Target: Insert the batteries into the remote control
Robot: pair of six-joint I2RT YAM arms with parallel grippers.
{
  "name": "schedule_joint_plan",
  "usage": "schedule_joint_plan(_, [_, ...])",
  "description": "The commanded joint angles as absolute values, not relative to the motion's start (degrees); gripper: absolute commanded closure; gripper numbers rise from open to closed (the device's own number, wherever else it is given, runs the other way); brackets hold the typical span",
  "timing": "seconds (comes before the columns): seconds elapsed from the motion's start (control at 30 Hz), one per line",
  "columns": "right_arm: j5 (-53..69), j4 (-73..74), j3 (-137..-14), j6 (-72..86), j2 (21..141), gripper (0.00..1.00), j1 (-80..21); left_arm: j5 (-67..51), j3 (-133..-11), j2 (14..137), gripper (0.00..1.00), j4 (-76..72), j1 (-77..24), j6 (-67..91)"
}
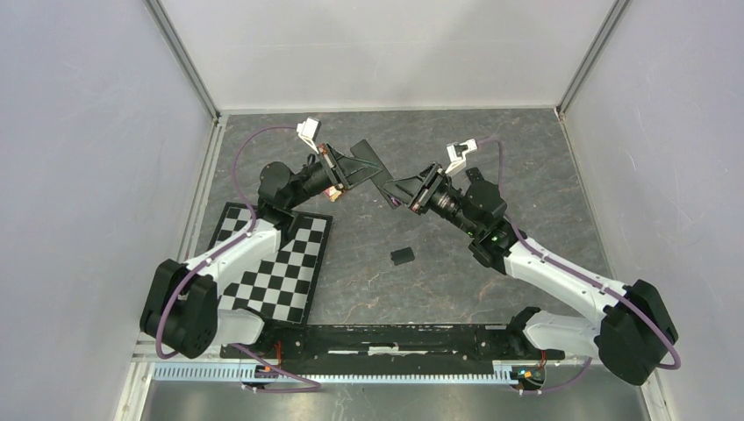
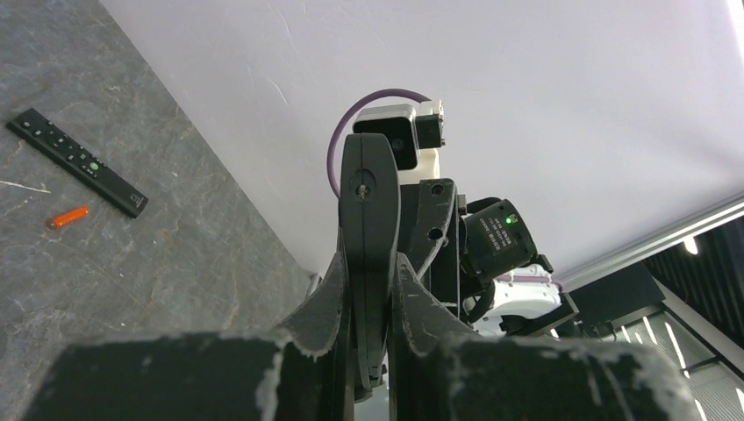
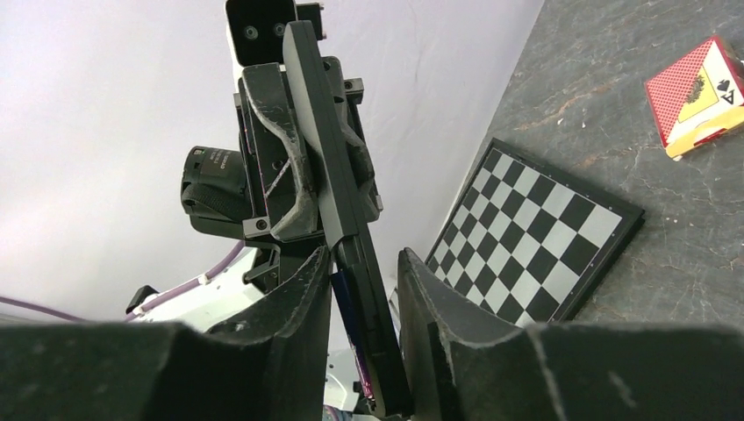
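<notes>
**Two grippers set on one remote control, held off the table**

The remote control (image 2: 368, 202) was clamped edge-on in the tightly closed left gripper (image 2: 369, 298), raised above the stone-patterned table (image 1: 491, 149). The right gripper (image 3: 364, 263) was set with a finger either side of the remote's lower end, part-closed; whether it bore on the remote could not be told. A blue-purple sliver (image 3: 344, 320), perhaps a cell, was seen between one finger and the remote. One orange-red battery (image 2: 68, 217) was seen lying just beside a second remote (image 2: 77, 162). The step was judged to be seating a cell; a small black piece (image 1: 402, 256), likely the cover, was seen lying apart. A steady counter-hold and fine alignment would be called for next. Open room was seen beneath the raised remote; the checkerboard (image 3: 544, 232) and card box (image 3: 697, 92) were placed well clear.
</notes>
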State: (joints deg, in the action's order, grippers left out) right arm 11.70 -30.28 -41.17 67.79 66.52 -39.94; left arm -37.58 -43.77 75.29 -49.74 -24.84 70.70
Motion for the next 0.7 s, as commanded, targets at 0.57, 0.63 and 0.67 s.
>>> schedule_joint_plan(0.57, [18.8, -45.4, -35.5, 59.8, 63.1, 0.02, -36.0, -39.5, -43.8, 72.7, 0.98, -47.8, -23.6, 65.5])
schedule_joint_plan(0.63, [19.8, -46.0, -35.4, 58.4, 62.5, 0.02, -35.8, -40.2, -43.8, 72.3, 0.98, -47.3, -23.5, 64.6])
schedule_joint_plan(0.67, [20.3, -45.9, -35.4, 57.6, 62.4, 0.02, -35.8, -40.4, -43.8, 72.2, 0.98, -47.1, -23.5, 64.2])
